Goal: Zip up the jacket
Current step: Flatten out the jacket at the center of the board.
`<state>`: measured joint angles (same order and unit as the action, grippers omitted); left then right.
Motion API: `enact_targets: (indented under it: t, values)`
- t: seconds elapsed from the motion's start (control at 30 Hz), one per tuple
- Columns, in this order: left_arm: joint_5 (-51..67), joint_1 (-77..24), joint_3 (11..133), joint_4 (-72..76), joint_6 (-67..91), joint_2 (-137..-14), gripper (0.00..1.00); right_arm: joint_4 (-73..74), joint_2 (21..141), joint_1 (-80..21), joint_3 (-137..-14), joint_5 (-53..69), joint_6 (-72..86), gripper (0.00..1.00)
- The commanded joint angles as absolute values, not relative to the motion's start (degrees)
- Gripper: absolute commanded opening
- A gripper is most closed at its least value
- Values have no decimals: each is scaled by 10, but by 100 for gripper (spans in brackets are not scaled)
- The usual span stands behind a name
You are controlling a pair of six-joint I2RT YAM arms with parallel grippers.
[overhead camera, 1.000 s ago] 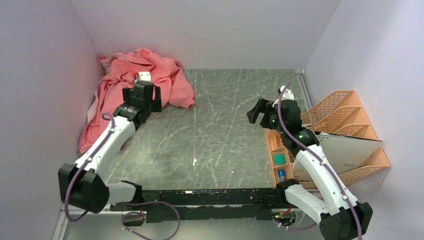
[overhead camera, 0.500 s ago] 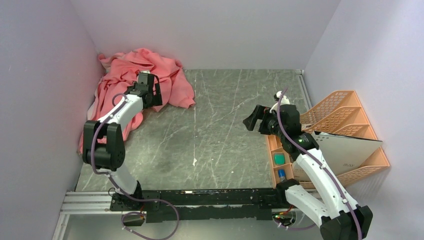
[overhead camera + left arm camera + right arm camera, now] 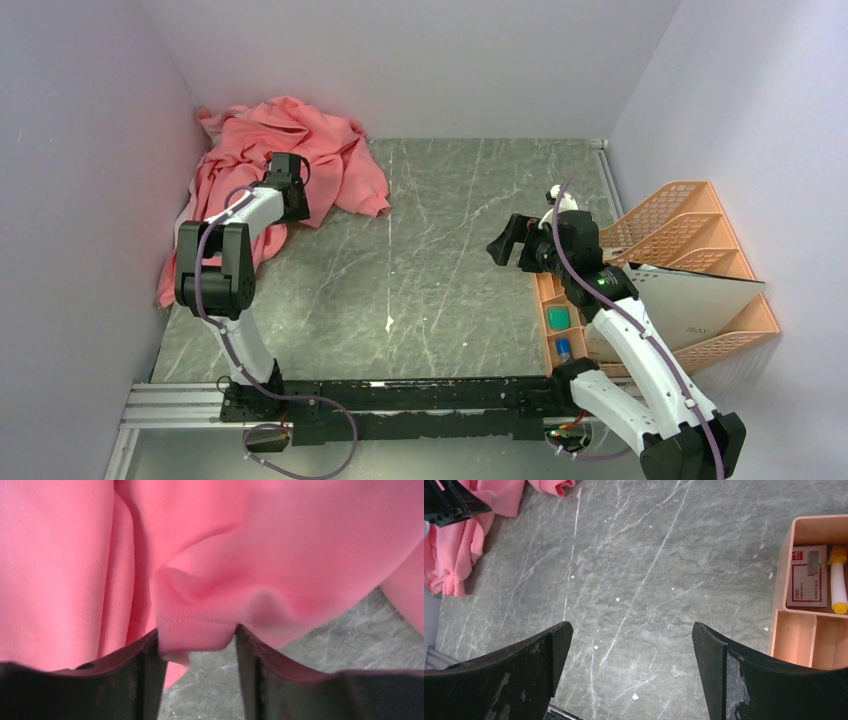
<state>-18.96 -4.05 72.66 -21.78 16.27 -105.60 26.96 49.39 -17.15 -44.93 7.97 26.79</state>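
Left gripper (image 3: 196, 640) closing on jacket (image 3: 250, 555) hem fold, fabric filling gap between fingers. Right gripper (image 3: 631, 630) spread wide, holding nothing, above table (image 3: 639, 570); tray (image 3: 781, 580) at its right.

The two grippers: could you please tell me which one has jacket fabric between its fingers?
The left gripper: a hemmed fold of the pink jacket sits between its fingers, whereas the right gripper stands open over the table, holding nothing.

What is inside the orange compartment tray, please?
A red-and-white packet and a yellow-ended tube lie in one compartment of the tray; the next looks empty, partly covered by the right gripper.
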Motion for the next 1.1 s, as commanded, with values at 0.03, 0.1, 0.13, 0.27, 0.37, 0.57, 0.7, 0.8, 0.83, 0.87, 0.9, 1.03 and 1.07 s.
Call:
enact_targets:
  t: [0.03, 0.1, 0.13, 0.27, 0.37, 0.57, 0.7, 0.8, 0.83, 0.87, 0.9, 1.03, 1.07]
  values:
    - [-159, -41, 738, -177, 163, -1037, 37, 272, 483, -173, -459, 69, 257, 95]
    - [-145, -41, 735, -176, 160, -1025, 22, 274, 480, -173, -461, 61, 258, 96]
    - [-124, -42, 734, -176, 154, -1017, 9, 276, 478, -173, -462, 56, 258, 96]
    - [-88, -61, 711, -171, 139, -936, 5, 283, 456, -173, -450, 8, 279, 96]
    - [-106, -91, 697, -175, 141, -860, 5, 270, 433, -173, -430, -15, 293, 97]
    - [-122, -139, 724, -228, 160, -757, 5, 261, 406, -173, -421, -17, 300, 97]
    - [-117, -166, 769, -273, 159, -737, 5, 266, 400, -173, -424, -18, 309, 97]
    - [-93, -191, 788, -290, 155, -726, 5, 261, 386, -173, -420, -22, 318, 97]
    - [-83, -202, 791, -293, 155, -724, 5, 259, 380, -173, -421, -23, 319, 97]
    - [-74, -216, 794, -295, 154, -724, 5, 258, 377, -173, -422, -25, 320, 97]
    - [-69, -232, 795, -296, 154, -726, 5, 260, 375, -173, -425, -27, 321, 97]
    - [-66, -320, 788, -287, 159, -736, 5, 266, 372, -173, -433, -12, 310, 97]
    - [-67, -345, 781, -278, 163, -740, 5, 269, 370, -173, -433, -8, 309, 97]
